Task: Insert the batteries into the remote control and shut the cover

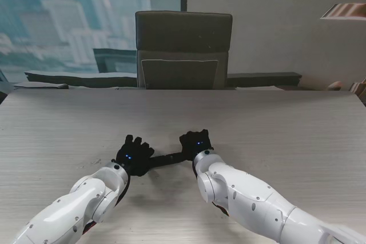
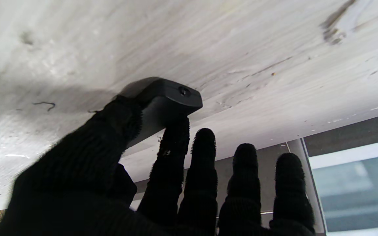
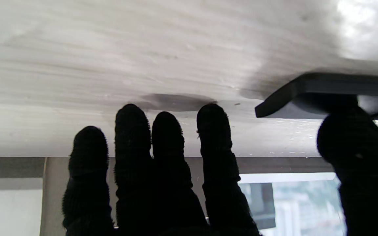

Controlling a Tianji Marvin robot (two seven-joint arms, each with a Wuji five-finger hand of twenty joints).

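In the stand view, low in the centre of the frame, I see my two black-gloved hands close together on the pale wood-grain tabletop (image 1: 274,124), with the dark remote (image 1: 167,156) lying between them, its long axis running across from one hand to the other. My left hand (image 1: 132,154) sits at the remote's left end; the left wrist view shows the thumb (image 2: 116,121) and the index fingertip (image 2: 176,131) pinching that end of the remote (image 2: 162,98), so this hand is grasping it, while the other three fingers stand straight and apart beside it, touching nothing. My right hand (image 1: 196,141) sits at the remote's other end. In the right wrist view the thumb (image 3: 343,131) touches the flat dark edge of the remote (image 3: 323,88), but the four fingers (image 3: 166,131) are stretched out well clear of it, so I cannot tell whether this hand really grips it. I cannot make out the battery bay, the cover or any batteries. At the upper centre of the stand view, beyond the tabletop's far edge, stands a dark chair (image 1: 183,50).
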